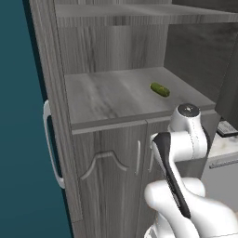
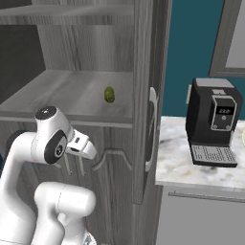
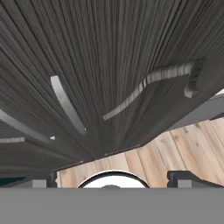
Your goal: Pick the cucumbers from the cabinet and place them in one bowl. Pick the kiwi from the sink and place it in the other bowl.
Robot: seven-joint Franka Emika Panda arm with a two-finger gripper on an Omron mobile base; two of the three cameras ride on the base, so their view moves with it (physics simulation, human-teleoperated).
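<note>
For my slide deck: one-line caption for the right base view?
One cucumber lies on the open cabinet shelf, a coffee machine stands on the counter.

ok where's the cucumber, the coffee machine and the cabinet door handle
cucumber (image 1: 159, 89), left base view, middle of its green body
coffee machine (image 2: 212, 119), right base view, dark front face
door handle (image 1: 51, 144), left base view, middle of the pale curved bar

The wall (image 1: 18, 116) is painted teal. A marble counter (image 2: 201, 174) carries a black coffee machine (image 2: 213, 122). The floor (image 3: 175, 153) is light wood planking.
</note>
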